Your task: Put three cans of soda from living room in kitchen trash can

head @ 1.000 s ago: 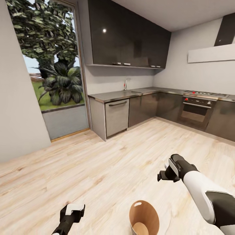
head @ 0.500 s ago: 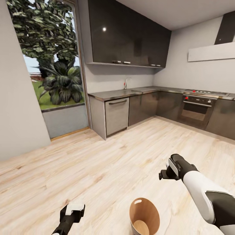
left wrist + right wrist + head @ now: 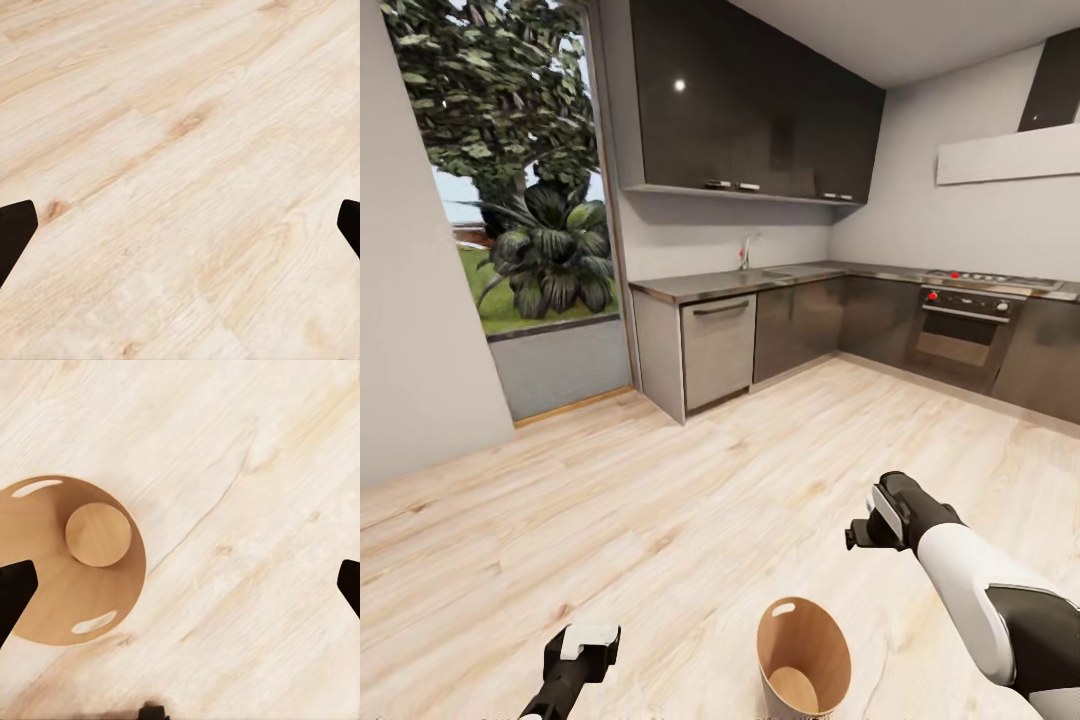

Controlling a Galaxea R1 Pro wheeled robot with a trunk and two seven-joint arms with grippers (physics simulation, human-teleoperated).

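Bin (image 3: pixel 802 655) upright on pale wood floor (image 3: pixel 660 520), brown inside, nothing in it. Right gripper (image 3: pixel 180 585) fingers spread wide, holding nothing, hanging above floor just beside bin rim. Left gripper (image 3: pixel 180 225) fingers likewise spread, bare planks beneath. Kitchen beyond: dark cabinets (image 3: pixel 750 110), steel counter (image 3: pixel 710 285), oven (image 3: pixel 960 335).

- You're in a home kitchen (image 3: pixel 790 400): glossy dark cabinets (image 3: pixel 750 110), a steel counter (image 3: pixel 730 285) with tap (image 3: pixel 745 255).
- An oven (image 3: pixel 965 335) with red knobs, pale wood floor (image 3: pixel 690 500).
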